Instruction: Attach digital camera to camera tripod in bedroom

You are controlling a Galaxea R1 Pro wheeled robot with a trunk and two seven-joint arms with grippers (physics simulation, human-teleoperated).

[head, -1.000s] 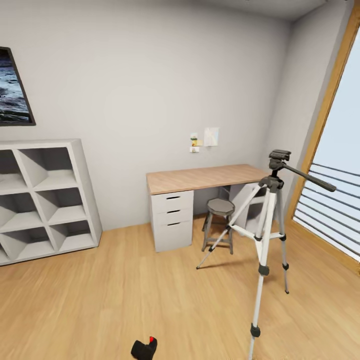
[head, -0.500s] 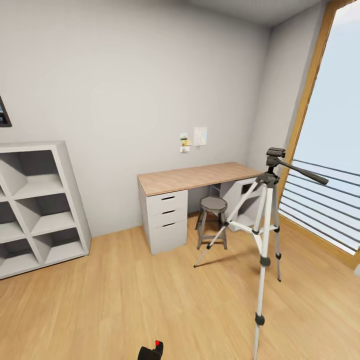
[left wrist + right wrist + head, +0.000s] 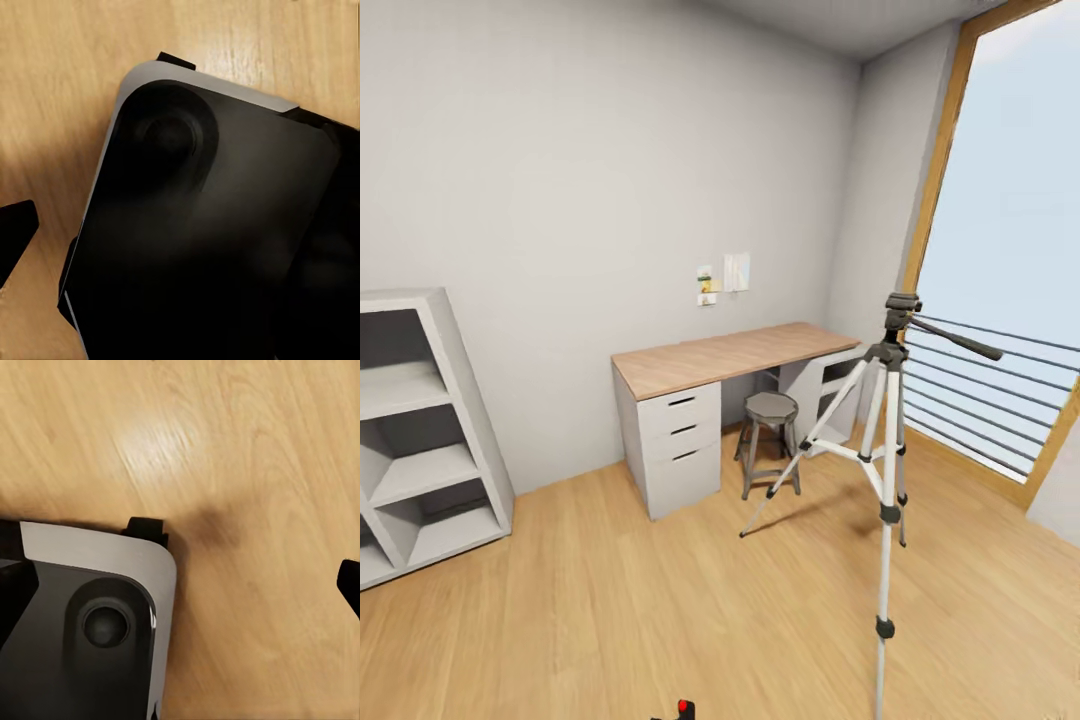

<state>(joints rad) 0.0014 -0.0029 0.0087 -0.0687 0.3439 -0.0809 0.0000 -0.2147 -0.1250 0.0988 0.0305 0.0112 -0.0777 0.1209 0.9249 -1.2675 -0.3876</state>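
- Bedroom: white-grey wall [image 3: 560, 200] ahead, light wood plank floor [image 3: 610, 600] below, tall wood-framed window [image 3: 1000, 250] on the right with horizontal rails across its lower part.
- Grey open-cube shelf unit [image 3: 420, 440] stands against the wall at the left edge, cut off by the frame.
- White desk [image 3: 710, 360] with a wood top sits against the wall at centre; three-drawer block [image 3: 675, 440] under its left end, open shelving under the right end.
- Small papers [image 3: 725, 275] are pinned to the wall just above the desk.
- Camera tripod [image 3: 880, 470] stands on the floor right of centre, in front of the desk's right end. Silver-white legs spread, black joints, dark head on top, long black pan handle [image 3: 955, 340] pointing right toward the window. Nothing mounted on the head.
- Short grey stool [image 3: 768, 440] with octagonal seat sits in front of the desk, between the drawer block and the tripod's rear-left leg, near but apart from that leg.
- Digital camera [image 3: 682, 711]: only a black sliver with the red dot shows at the bottom edge of the head view, left of the tripod's front leg and well apart from the tripod head.
- Left wrist view: dark rounded robot base body [image 3: 210, 225] over plank floor, a black tip at the edge. Left jaws: cannot tell.
- Right wrist view: grey-black corner of the same body [image 3: 82, 622] over floor. Right jaws: cannot tell.
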